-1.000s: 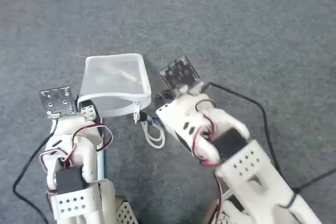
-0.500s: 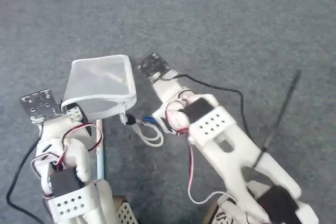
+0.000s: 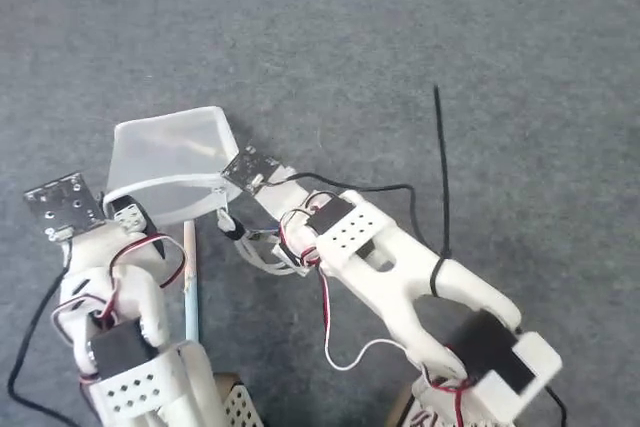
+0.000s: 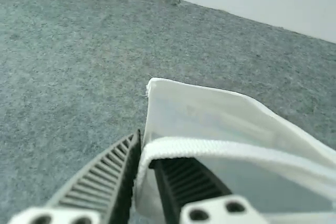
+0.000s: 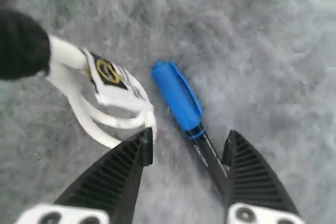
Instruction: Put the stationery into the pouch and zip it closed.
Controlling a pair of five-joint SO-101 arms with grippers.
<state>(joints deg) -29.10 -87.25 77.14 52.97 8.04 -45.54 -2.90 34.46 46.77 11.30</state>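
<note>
So the left gripper (image 4: 146, 153) has its ribbed fingers (image 4: 107, 174) pinched on the zip edge of the white mesh pouch (image 4: 220, 124). One finger is outside the wall and one is inside the mouth, so that corner is clamped tight. The right gripper (image 5: 189, 139) is spread wide, with its fingers (image 5: 118, 174) down either side of the blue-capped pen (image 5: 178, 95). It's not touching the pen as far as I can see, and the black barrel runs in between the fingertips. That pen lies on the grey carpet (image 3: 450, 47) just outside the pouch, off its zip-pull corner. Right beside the pen's cap is a white strap loop (image 5: 92, 116) with a printed tag (image 5: 110, 77). It looks like it hangs off the pouch's zip end, but I can't tell for sure. In the high view the pouch's zip edge faces the arms. A pale blue stick (image 3: 189, 277), pen or pencil, lies on the carpet just beside that edge, next to the left arm.
</note>
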